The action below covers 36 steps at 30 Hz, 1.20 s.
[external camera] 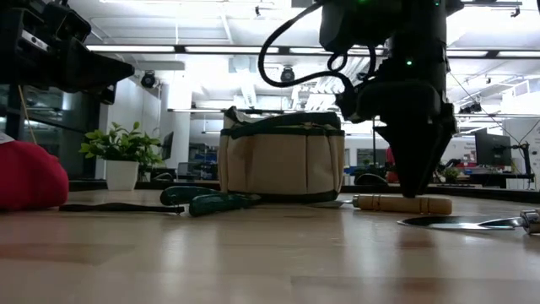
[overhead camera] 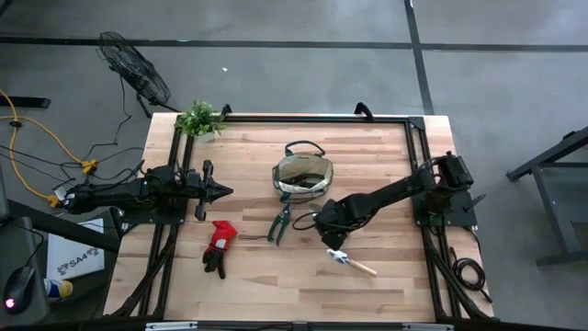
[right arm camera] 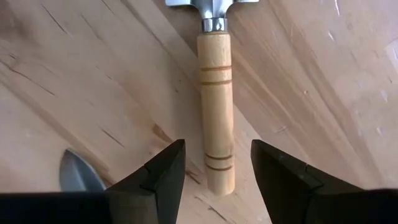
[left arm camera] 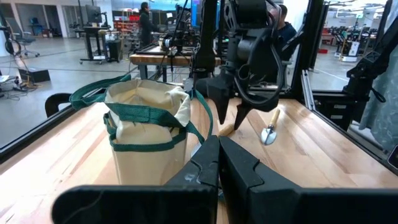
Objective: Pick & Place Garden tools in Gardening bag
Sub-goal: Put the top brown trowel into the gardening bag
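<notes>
My right gripper [right arm camera: 217, 155] is open and points down just above the table [overhead camera: 323, 230], its fingers standing on either side of the free end of a trowel's wooden handle [right arm camera: 216, 93] without touching it. This trowel lies flat on the table [external camera: 401, 203]. A second trowel [overhead camera: 349, 261] lies nearer the front edge; its blade tip shows in the right wrist view [right arm camera: 76, 171]. Green-handled shears [overhead camera: 278, 223] and the red-and-black glove pair [overhead camera: 219, 246] lie on the table. The tan bag [overhead camera: 301, 176] stands upright behind them. My left gripper [overhead camera: 223, 191] is shut and empty at the left.
A small potted plant [overhead camera: 199, 118] stands at the far left corner. Black frame rails [overhead camera: 276, 118] run along the table's far and side edges. Bare wood lies near the front edge [overhead camera: 276, 285]. People and benches show in the room beyond [left arm camera: 146, 18].
</notes>
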Each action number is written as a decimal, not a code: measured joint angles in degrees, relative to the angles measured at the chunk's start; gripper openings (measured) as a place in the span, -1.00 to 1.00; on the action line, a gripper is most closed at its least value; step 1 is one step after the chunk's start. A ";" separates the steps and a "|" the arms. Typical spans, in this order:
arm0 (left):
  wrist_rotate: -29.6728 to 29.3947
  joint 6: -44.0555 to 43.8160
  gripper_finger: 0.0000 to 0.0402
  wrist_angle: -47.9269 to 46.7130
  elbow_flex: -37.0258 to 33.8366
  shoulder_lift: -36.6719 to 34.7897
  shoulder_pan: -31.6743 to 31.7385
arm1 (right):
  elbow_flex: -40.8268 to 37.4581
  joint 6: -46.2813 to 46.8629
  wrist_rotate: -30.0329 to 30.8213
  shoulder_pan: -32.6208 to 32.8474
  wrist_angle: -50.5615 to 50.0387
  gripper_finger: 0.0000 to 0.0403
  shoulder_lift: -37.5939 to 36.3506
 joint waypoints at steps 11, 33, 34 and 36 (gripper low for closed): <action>0.00 0.00 -1.00 0.00 -0.02 0.00 -0.02 | -1.87 -1.46 0.27 0.29 1.86 -0.13 0.43; 0.00 0.00 -1.00 0.00 -0.01 0.00 -0.01 | -5.38 -4.43 -0.54 0.29 5.33 -0.13 0.25; 0.00 -0.02 -1.00 0.00 -0.02 0.00 0.00 | -5.38 -4.45 -0.54 0.29 5.31 -0.13 0.25; 0.01 -0.02 -1.00 0.00 -0.01 0.00 0.00 | -5.41 -4.68 -0.56 0.27 5.26 -0.13 0.28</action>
